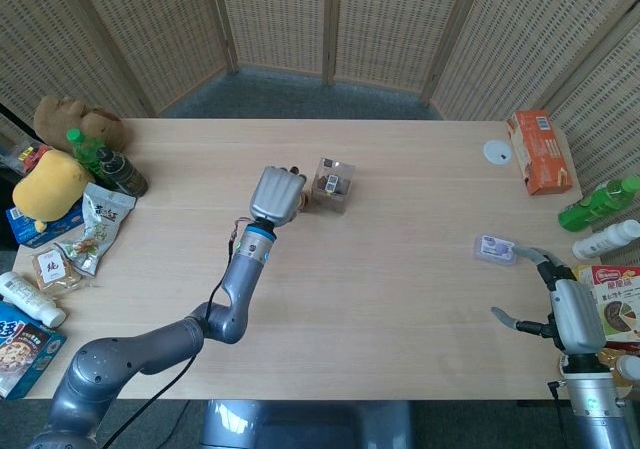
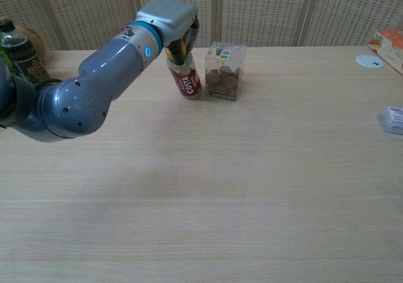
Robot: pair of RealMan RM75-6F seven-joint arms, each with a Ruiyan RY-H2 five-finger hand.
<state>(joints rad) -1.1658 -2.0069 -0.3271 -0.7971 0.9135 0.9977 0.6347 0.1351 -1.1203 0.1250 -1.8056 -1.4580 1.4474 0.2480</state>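
Presently, item by item, starting from the table's near edge and working toward the far edge.

Right hand (image 1: 563,307): sitting at the near right corner of the table (image 1: 400,299), fingers spread and curved, gripping nothing. It is lying well apart from the bottle, so it is the farther hand by a long way. A small pale packet (image 1: 495,249) is lying just beyond its fingertips, not touched.

Left arm (image 2: 94,87): reaching from the near left corner diagonally toward the middle of the far half of the table, forearm rising to the wrist.

Left hand (image 2: 169,19): closing over the upper part of the coffee bottle (image 2: 186,78), back of the hand facing up, fingers wrapping down around the neck and cap. It is the nearer hand, already on the bottle. From the head view the bottle is almost wholly hidden beneath this hand.

Coffee bottle: red-labelled, standing near the middle of the table toward the far edge, directly under the left hand. Its long axis is tilting, top leaning toward the left edge, base staying toward the right. Whether the base is resting on the wood or lifting clear, I cannot tell.

Clear box (image 2: 223,71): holding brown pieces, standing upright just beside the bottle's base on its right-edge side; contact unclear.
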